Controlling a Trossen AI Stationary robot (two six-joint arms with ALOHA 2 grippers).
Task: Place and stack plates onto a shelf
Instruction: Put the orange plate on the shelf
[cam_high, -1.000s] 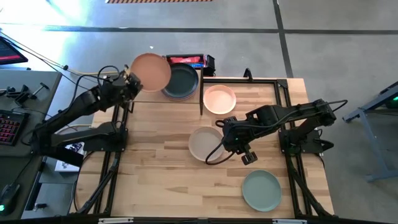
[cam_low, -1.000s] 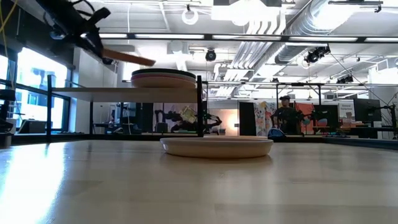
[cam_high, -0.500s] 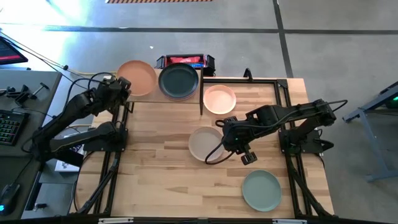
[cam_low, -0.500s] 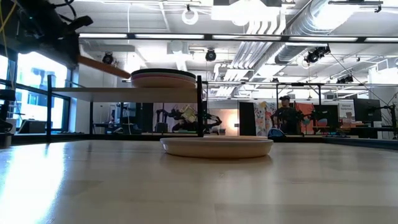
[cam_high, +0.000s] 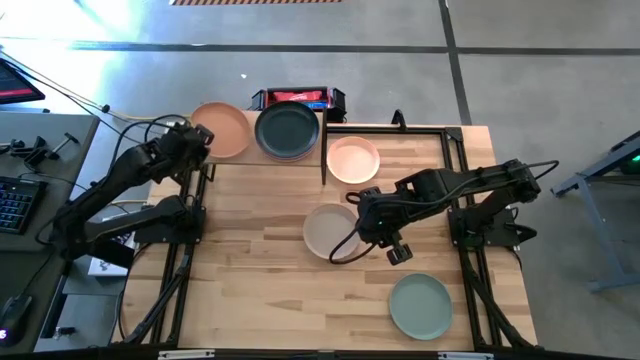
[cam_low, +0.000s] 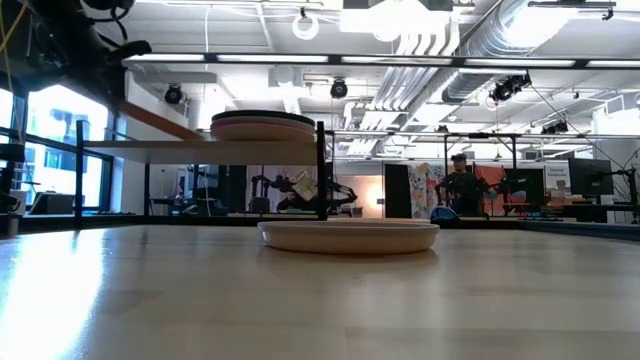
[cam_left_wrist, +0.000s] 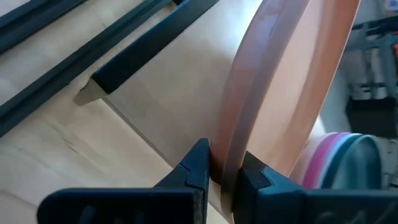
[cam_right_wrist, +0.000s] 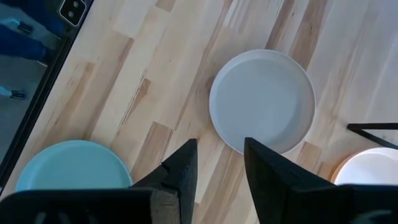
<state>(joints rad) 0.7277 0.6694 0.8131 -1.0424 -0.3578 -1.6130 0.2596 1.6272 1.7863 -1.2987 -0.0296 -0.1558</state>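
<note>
Beside shelf (cam_high: 240, 165), dark green stack (cam_high: 288, 130), red box (cam_high: 297, 97)

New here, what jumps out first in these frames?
The left tool is clamped on the rim of a terracotta plate, holding it tilted at the shelf at the table's far left edge, beside a stack topped by a dark green plate. The right tool hangs open mid-table above an off-white plate, with a sage green plate nearer the front.
</note>
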